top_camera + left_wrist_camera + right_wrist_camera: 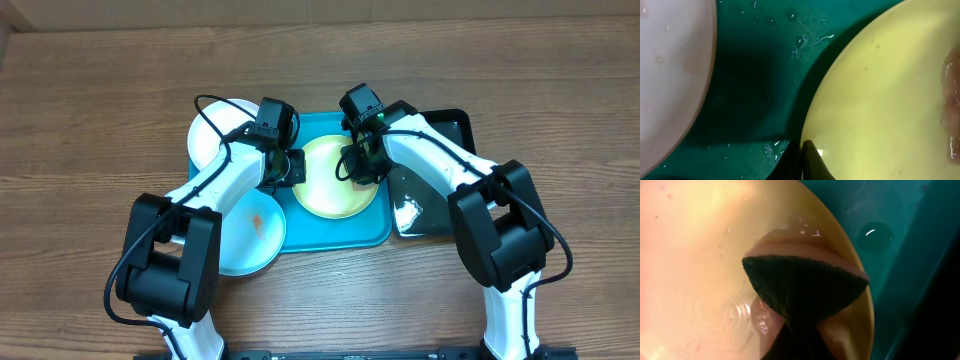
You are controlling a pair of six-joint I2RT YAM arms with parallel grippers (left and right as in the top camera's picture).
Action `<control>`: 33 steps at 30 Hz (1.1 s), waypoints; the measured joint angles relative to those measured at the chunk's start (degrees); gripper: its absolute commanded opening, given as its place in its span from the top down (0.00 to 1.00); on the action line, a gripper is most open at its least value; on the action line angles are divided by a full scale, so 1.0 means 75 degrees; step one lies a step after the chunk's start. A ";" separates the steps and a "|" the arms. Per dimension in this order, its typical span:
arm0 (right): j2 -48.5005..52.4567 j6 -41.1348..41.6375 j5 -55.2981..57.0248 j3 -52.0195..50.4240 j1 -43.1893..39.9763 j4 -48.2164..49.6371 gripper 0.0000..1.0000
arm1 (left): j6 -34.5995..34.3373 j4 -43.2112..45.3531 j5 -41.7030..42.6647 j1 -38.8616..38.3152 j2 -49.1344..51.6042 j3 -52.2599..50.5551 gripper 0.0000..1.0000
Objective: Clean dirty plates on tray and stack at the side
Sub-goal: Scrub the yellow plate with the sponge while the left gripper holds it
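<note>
A pale yellow-green plate (335, 180) lies on the turquoise tray (320, 235). My left gripper (292, 168) is shut on its left rim; in the left wrist view the two dark fingers (812, 162) pinch the plate's edge (880, 100). My right gripper (358, 165) is shut on a sponge with a dark scouring face (800, 285), pressed onto the wet plate (695, 255) near its right rim. A white plate (213, 130) overlaps the tray's far-left corner. A light blue plate (252, 232) with an orange smear sits at the tray's left front.
A glossy black tray (440, 180) lies right of the turquoise tray, partly under my right arm. Water droplets speckle the tray floor (765, 60) between the white plate (670, 75) and the yellow-green one. Wooden tabletop (100, 120) surrounds everything.
</note>
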 measured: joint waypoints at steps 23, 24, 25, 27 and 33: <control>0.0367 0.0093 -0.3485 0.0160 0.0300 0.0347 0.96 | 0.0000 -0.0006 -0.0169 0.0003 -0.0003 -0.0006 0.96; 0.0367 0.0093 -0.3652 0.0236 0.0242 0.0245 0.96 | 0.0000 0.0000 -0.0149 0.0000 0.0000 -0.0006 0.96; 0.0367 0.0090 -0.3821 0.0358 0.0157 0.0105 0.96 | 0.0000 0.0015 -0.0128 0.0000 0.0000 -0.0006 0.96; 0.0367 0.0055 -0.4030 0.0627 -0.0035 -0.0169 0.96 | -0.0003 0.0020 -0.0099 0.0000 0.0000 -0.0006 0.96; -0.0102 -0.0312 -0.4162 0.1186 -0.0889 -0.1285 0.96 | 0.0000 0.0023 -0.0055 0.0000 0.0000 -0.0006 0.96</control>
